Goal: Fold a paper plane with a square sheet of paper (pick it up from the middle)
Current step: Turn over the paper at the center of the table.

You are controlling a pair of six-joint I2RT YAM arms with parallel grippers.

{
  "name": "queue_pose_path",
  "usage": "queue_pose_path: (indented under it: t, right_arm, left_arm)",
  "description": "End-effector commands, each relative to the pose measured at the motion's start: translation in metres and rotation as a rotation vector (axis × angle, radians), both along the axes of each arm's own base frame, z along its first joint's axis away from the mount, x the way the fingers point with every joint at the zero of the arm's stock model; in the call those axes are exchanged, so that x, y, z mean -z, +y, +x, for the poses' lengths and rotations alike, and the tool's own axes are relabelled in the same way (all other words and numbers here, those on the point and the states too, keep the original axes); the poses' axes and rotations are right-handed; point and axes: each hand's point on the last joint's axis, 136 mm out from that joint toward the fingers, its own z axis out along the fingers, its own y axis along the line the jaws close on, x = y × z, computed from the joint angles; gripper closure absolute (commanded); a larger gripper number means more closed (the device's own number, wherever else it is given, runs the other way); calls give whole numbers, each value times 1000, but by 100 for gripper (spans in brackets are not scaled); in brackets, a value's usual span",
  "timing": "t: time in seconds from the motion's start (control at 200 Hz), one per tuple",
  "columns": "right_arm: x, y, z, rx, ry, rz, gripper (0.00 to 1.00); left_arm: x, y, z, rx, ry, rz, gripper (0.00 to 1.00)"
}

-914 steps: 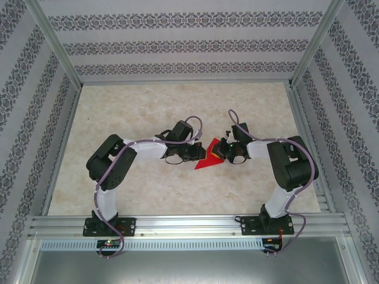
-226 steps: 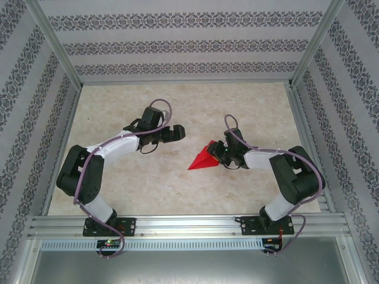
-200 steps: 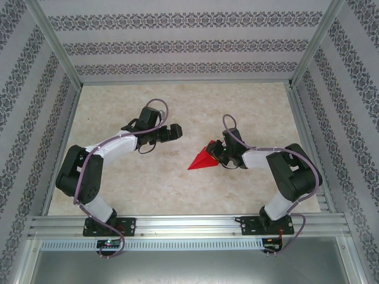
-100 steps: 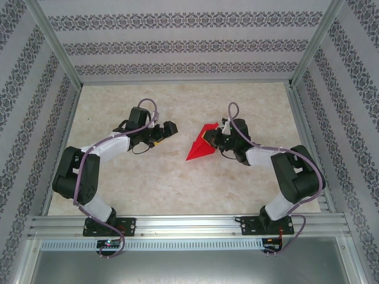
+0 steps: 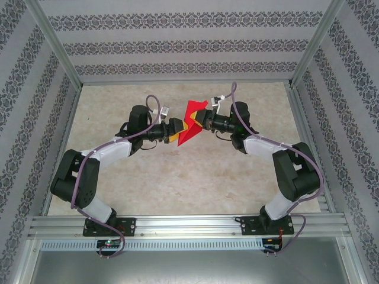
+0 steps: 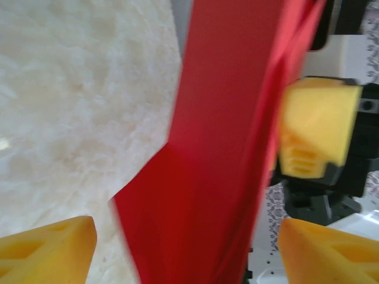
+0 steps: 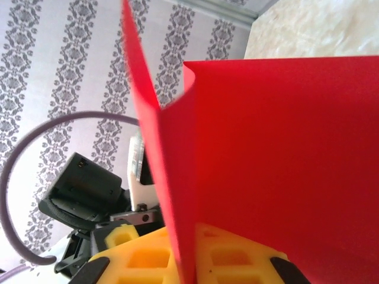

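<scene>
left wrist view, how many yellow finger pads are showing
3. The left gripper shows two pads, bottom left and bottom right. The right gripper shows one, mid right, beside the red paper. More may be hidden behind the paper.

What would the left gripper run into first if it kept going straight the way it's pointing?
The folded red paper, which stands between the left gripper's open fingers. Close behind, depth unclear, is the right gripper, pinching that paper.
</scene>
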Motion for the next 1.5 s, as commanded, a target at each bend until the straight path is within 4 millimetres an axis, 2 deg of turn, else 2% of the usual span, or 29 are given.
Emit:
queue_pose_path:
  t: [0.0, 0.12, 0.485, 0.535, 0.629, 0.699, 0.814, 0.879, 0.964, 1.109, 1.214, 1.364, 1.499]
  right_arm:
    - [-4, 8, -1, -42, -3, 19, 90]
    - [3, 9, -1, -47, 18, 12, 90]
    - [11, 7, -1, -45, 50, -17, 87]
    - [13, 4, 0, -36, 58, -32, 83]
    - [16, -10, 2, 11, 63, -82, 62]
    - [21, -28, 4, 76, 67, -145, 51]
    - [35, -66, 8, 220, 70, -298, 33]
    - [47, -89, 7, 312, 66, -424, 24]
    - [53, -106, 3, 378, 44, -537, 17]
    - [63, -125, -4, 463, 34, -636, 12]
    - [72, -134, -9, 497, 43, -677, 12]
    - [83, -141, -15, 525, 66, -708, 12]
    - [91, -146, -21, 546, 82, -720, 12]
  left_arm:
    - [-34, -10, -2, 48, -87, -92, 27]
    - [-37, -11, -3, 52, -109, -91, 44]
    - [-31, -11, 0, 41, -95, -67, 77]
    - [-28, -10, 1, 36, -93, -51, 83]
    - [-21, -6, 3, 13, -93, 0, 90]
    - [-14, -2, 5, -3, -93, 64, 92]
    - [11, 18, 8, -60, -74, 295, 94]
    - [29, 39, 10, -103, -53, 489, 94]
    - [45, 69, 11, -160, -32, 729, 94]
    - [52, 110, 13, -250, -34, 1072, 95]
    - [51, 129, 15, -326, -38, 1292, 95]
    - [61, 133, 20, -372, -45, 1521, 97]
    - [72, 116, 28, -365, -74, 1646, 96]
